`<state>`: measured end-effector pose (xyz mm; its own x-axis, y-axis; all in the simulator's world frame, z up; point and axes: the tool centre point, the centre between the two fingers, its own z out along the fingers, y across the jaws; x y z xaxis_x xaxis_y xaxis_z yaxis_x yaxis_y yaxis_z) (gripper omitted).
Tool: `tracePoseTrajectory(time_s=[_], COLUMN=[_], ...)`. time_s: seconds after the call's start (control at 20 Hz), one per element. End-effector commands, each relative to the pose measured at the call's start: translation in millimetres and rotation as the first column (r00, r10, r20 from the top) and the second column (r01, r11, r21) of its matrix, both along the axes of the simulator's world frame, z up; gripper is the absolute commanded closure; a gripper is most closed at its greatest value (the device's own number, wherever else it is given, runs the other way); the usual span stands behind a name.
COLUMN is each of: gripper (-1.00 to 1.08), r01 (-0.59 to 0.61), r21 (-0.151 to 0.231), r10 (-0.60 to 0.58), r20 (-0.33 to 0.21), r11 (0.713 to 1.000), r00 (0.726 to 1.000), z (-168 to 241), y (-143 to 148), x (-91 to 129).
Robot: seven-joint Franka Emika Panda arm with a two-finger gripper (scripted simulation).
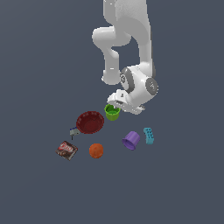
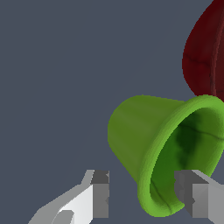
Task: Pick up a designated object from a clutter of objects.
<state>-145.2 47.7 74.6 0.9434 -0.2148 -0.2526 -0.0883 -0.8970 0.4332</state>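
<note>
Exterior view: the claw (image 1: 114, 105) hung over the green cup (image 1: 112, 112) just above frame centre, the white arm (image 1: 131, 43) coming down from the top edge. Cup sat upright on the grey bench (image 1: 43, 65), just beside the red ribbed bowl (image 1: 90, 122); touching or not, cannot tell. Purple cup (image 1: 131, 140) lay tipped lower right of centre, teal holed block (image 1: 148, 135) just beside it. Orange ball (image 1: 96, 150), brown-red packet (image 1: 67, 149) and small grey-blue piece (image 1: 73, 131) sat lower left. Finger spread was hidden there.

Wrist view only: the fingers (image 2: 99, 194) stood apart, spread, one outside the cup's (image 2: 140, 135) wall and one at its mouth, rim between them, nothing gripped. Bowl edge (image 2: 205, 57) at upper right.
</note>
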Motion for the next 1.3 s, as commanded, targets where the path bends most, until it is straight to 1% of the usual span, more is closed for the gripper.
tracePoseTrajectory(time_s=[0.0,0.45,0.75,1.0,1.25], gripper=[1.08,1.08,1.08,1.08,1.08], r01=[0.0,0.0,0.0,0.0,0.0], r21=[0.0,0.0,0.001,0.001,0.002], r10=[0.0,0.0,0.0,0.0,0.0], r20=[0.001,0.001,0.004,0.004,0.003], r11=[1.0,1.0,1.0,1.0,1.0], r00=[1.0,1.0,1.0,1.0,1.0], z=[-1,-1,6,24,56], y=[0,0,0,-1,-1], x=[0,0,1,0,-1])
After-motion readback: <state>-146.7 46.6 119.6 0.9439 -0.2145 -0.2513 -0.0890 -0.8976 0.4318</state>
